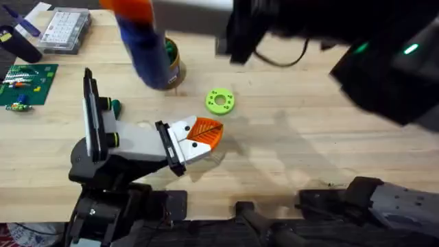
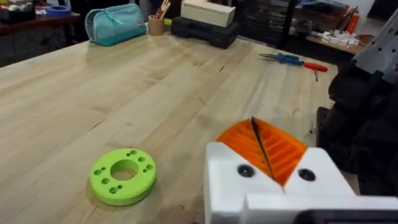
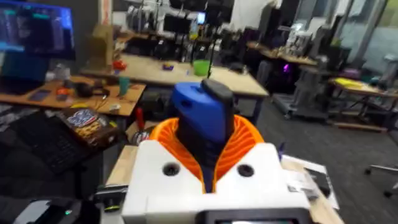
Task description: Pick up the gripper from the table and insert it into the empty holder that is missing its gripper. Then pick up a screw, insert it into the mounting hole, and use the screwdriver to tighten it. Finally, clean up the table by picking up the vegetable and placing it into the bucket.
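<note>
My left arm [image 1: 134, 140], a white tapered body on a black base, is at the left of the table. On its black end plate sits the gripper [image 1: 197, 135], a white block with orange ribbed fingers pressed together. The same gripper [image 2: 254, 123] fills the near part of the left wrist view, shut and empty. Raised high at the back, my right gripper [image 1: 127, 8] [image 3: 208, 121] is shut on the blue screwdriver [image 1: 147, 51] [image 3: 202, 112]. Behind the screwdriver stands the yellow bucket [image 1: 173, 67]. The dark-green vegetable [image 1: 116, 106] lies beside my left arm's black upright.
A lime-green ring [image 1: 219, 101] [image 2: 123, 175] lies just beyond the orange fingers. A green circuit board [image 1: 27, 84] and a clear parts box [image 1: 65, 29] sit at the far left. The right arm's dark bulk [image 1: 384, 62] hangs over the back right. Pliers [image 2: 292, 59] lie farther off.
</note>
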### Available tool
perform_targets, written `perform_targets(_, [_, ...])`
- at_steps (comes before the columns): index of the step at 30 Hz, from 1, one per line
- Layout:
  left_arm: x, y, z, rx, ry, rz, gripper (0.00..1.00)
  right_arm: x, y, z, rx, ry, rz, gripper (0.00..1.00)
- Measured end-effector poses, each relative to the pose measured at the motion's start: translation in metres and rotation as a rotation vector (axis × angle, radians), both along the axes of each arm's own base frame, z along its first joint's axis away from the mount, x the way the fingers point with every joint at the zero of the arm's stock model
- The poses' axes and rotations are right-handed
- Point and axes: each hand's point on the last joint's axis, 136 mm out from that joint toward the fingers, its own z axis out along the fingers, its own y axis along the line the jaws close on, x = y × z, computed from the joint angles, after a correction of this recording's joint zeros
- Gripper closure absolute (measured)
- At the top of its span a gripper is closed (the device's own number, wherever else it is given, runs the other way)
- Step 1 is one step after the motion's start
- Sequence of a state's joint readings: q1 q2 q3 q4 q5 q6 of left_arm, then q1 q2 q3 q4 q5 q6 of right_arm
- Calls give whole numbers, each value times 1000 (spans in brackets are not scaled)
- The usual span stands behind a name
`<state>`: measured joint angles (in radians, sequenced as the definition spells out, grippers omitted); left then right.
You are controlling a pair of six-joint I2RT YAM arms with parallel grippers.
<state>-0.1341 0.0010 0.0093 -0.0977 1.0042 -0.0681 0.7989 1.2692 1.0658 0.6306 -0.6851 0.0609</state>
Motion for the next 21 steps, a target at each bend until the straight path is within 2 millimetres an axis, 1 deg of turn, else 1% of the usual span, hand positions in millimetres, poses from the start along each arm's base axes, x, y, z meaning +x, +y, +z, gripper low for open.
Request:
perform_targets(3, [0,0,0,0,0,0,982,8,-3,14,-30,3,-26,960])
perform_targets(6, [0,0,0,0,-1,0,982,15,-7,22,-87,6,-57,961])
perform_targets(8, [0,0,0,0,0,0,982,20,-11,21,-140,6,-80,961])
perform_targets(11, [0,0,0,0,0,0,982,29,-18,14,-218,-12,-120,962])
perform_targets(12, [0,0,0,0,0,0,982,57,-32,-5,-316,-84,-217,962])
perform_targets(14, [0,0,0,0,0,0,982,78,-38,-23,-382,-106,-280,962])
perform_targets(16, [0,0,0,0,0,0,982,101,-43,-46,-460,-128,-343,962])
perform_targets(21, [0,0,0,0,0,-1,982,165,-58,-115,-689,-175,-495,962])
